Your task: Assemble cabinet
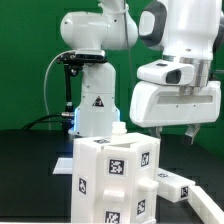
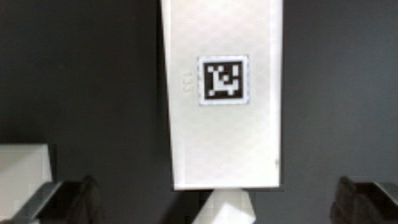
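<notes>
The cabinet's white box-shaped body [image 1: 113, 178], covered with black-and-white tags, stands at the front of the table. A flat white panel [image 1: 180, 184] with tags lies beside it toward the exterior view's right. My gripper [image 1: 177, 133] hangs above that panel, open, with nothing between its fingers. In the wrist view a long white panel [image 2: 222, 110] with one tag [image 2: 222, 79] lies on the dark table under the gripper [image 2: 217, 204]. The dark fingers [image 2: 64, 200] stand far apart on either side of its near end. A small tapered white piece [image 2: 224, 207] shows just past that end.
The arm's white base [image 1: 93, 100] stands at the back before a green wall. A corner of another white part [image 2: 22, 166] shows at the edge of the wrist view. The table top is black.
</notes>
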You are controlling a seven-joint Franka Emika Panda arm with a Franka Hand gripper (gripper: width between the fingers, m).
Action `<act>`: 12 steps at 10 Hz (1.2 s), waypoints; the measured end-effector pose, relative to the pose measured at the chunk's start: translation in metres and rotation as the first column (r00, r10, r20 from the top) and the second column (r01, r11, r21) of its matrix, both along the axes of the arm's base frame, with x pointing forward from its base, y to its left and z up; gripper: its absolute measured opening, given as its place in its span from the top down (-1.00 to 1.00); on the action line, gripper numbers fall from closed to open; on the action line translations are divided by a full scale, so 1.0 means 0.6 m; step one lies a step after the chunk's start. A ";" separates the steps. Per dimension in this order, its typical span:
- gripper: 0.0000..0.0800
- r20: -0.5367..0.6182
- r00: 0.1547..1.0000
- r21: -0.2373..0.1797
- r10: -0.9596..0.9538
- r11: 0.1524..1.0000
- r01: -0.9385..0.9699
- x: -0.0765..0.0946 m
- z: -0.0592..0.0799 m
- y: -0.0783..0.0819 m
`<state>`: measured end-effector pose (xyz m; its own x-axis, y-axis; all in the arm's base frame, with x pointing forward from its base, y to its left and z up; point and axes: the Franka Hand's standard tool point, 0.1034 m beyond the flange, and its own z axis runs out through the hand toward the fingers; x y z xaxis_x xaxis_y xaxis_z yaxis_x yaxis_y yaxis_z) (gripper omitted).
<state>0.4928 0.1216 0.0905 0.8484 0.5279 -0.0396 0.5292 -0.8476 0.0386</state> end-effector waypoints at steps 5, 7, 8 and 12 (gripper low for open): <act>-0.62 -0.006 1.000 -0.001 0.008 1.000 -0.008 0.002 -0.011 -0.004; -0.62 -0.015 1.000 -0.003 0.003 1.000 -0.004 -0.015 -0.034 -0.017; -0.62 -0.015 1.000 -0.003 0.016 1.000 -0.016 -0.018 -0.046 -0.022; -0.62 -0.020 0.999 -0.004 0.035 0.999 -0.035 -0.020 -0.061 -0.025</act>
<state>0.4806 0.1063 0.0537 0.8285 0.5570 -0.0583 0.5592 -0.8284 0.0316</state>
